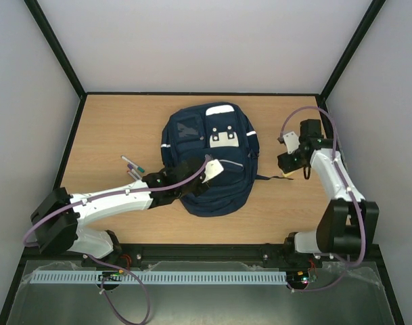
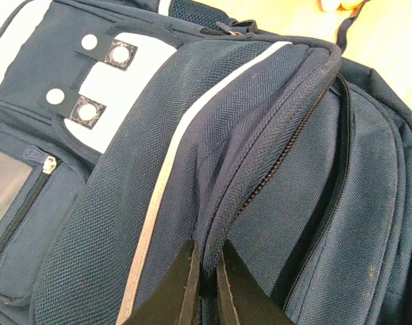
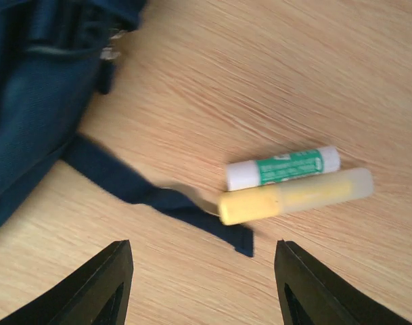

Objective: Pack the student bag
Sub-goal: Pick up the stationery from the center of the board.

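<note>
The large navy blue fabric backpack (image 1: 226,186), white-striped with grey-white patches, lies flat, front pocket up, mid-way across the wooden table (image 1: 118,128), a dark strap trailing right.

We see a light-brown wood-grain table (image 1: 124,128) carrying a large navy blue fabric backpack (image 1: 226,189) near its middle, front face up. Left of it lie a few slim pens (image 1: 132,166), close together. To its right, by a dark strap end (image 3: 145,193), a white-and-green glue stick (image 3: 283,167) and a yellow marker (image 3: 293,196) lie side by side, touching.
</note>
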